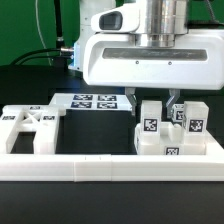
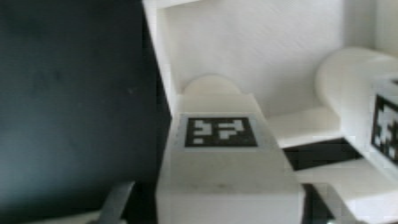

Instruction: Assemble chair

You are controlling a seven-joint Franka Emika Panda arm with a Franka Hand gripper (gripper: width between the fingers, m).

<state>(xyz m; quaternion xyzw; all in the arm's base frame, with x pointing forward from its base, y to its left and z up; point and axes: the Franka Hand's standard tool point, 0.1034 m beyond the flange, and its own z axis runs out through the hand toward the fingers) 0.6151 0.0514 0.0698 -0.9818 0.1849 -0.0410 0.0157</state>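
Closest to the exterior camera runs the long white border rail (image 1: 110, 172), crossing the frame from edge to edge on the black table (image 1: 100, 135). Behind it, the biggest thing on my screen is the arm's white hand housing in the upper middle, with the gripper (image 1: 155, 103) pointing straight down.

The chair is not together; its parts lie loose behind the rail. The X-braced panel (image 1: 30, 125) lies flat at the exterior view's left, well apart from the gripper. The marker board (image 1: 95, 101) lies flat farther back, between that panel and the gripper. At the exterior view's right, a cluster of white blocks (image 1: 190, 125) stands packed close together, with small black-and-white tags on their faces. One upright piece (image 1: 150, 122) at the near edge of that cluster stands directly under the gripper.

On my wrist feed that upright piece fills the centre, its tag (image 2: 222, 130) facing the lens, and another tagged part (image 2: 365, 100) sits just beside it. The dark fingers (image 2: 116, 205) stand on either side of the piece with the jaws closed on it. The gripper is clamping the piece and has hold of it.
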